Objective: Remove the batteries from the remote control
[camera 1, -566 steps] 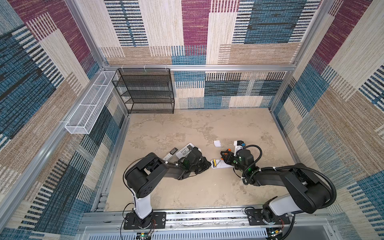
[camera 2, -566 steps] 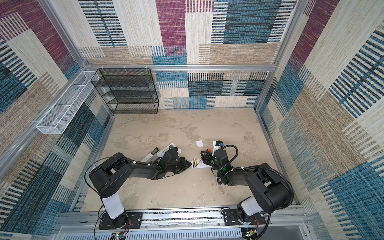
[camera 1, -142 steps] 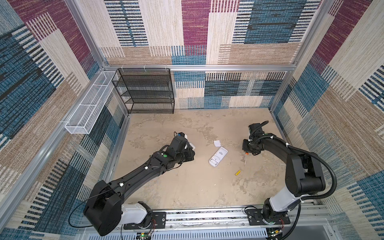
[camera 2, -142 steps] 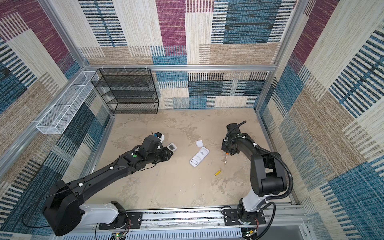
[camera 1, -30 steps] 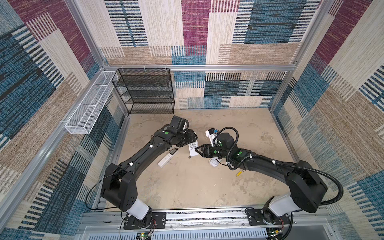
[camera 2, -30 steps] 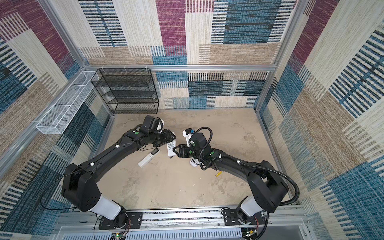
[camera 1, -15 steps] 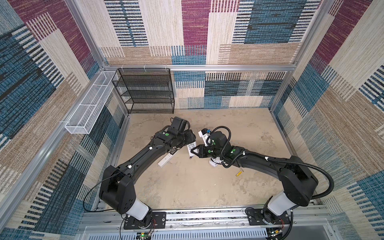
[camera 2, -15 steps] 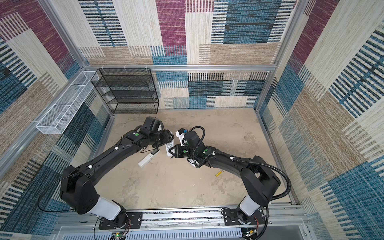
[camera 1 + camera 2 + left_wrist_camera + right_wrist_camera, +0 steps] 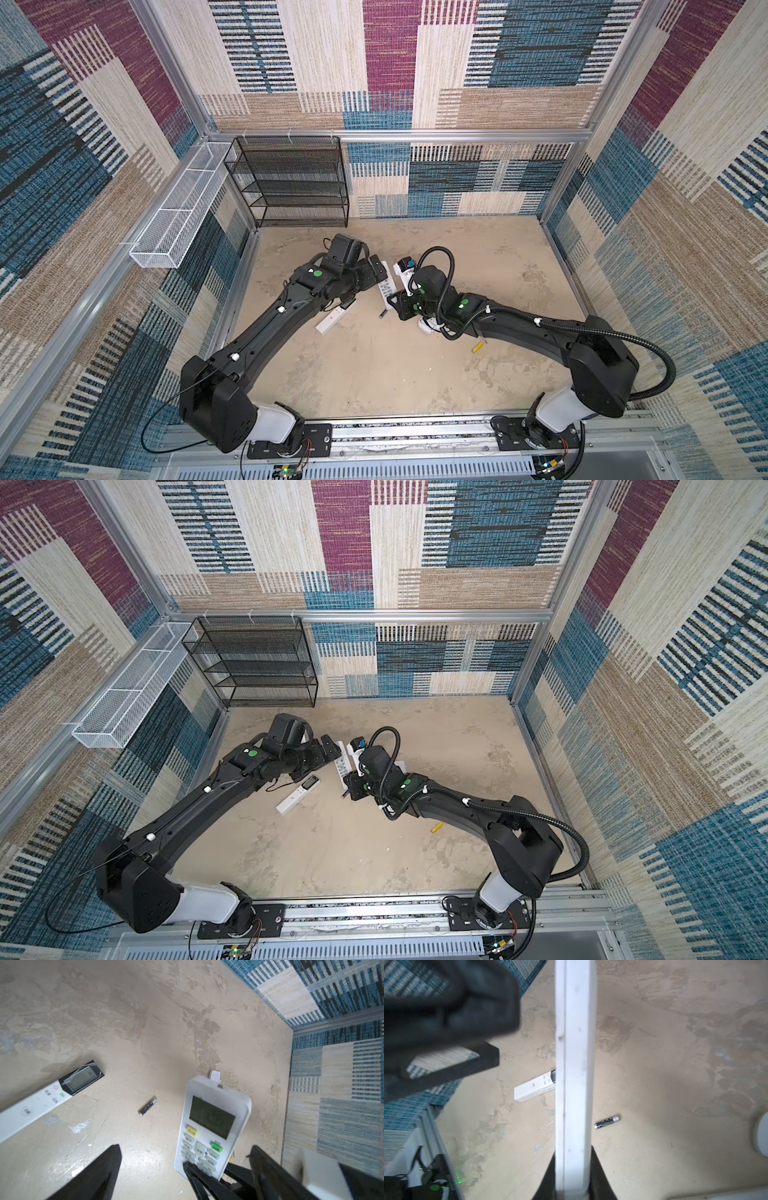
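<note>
The white remote control [image 9: 212, 1126], with its grey screen and yellow and green buttons, is held off the floor. My right gripper [image 9: 573, 1151] is shut on its button end, and it shows edge-on there [image 9: 575, 1064]. My left gripper [image 9: 185, 1147] stands wide open on either side of the remote, its fingers [image 9: 104, 1167] clear of it. In both top views the remote [image 9: 385, 286] [image 9: 341, 766] hangs between the left gripper [image 9: 368, 282] and the right gripper [image 9: 392, 301]. One black battery [image 9: 147, 1109] [image 9: 606, 1121] [image 9: 383, 313] lies on the floor below. A yellow battery [image 9: 478, 347] [image 9: 436, 828] lies beside the right arm.
A slim white remote with a black screen end [image 9: 330, 322] [image 9: 41, 1101] lies on the floor to the left. Another white remote [image 9: 426, 326] shows under the right arm. A small white cover piece [image 9: 215, 1075] lies beyond. A black wire shelf [image 9: 291, 183] and a white mesh basket [image 9: 178, 216] stand at the back left.
My left gripper has opened wide and let go of the remote. The right gripper has moved in and shut on its button end.
</note>
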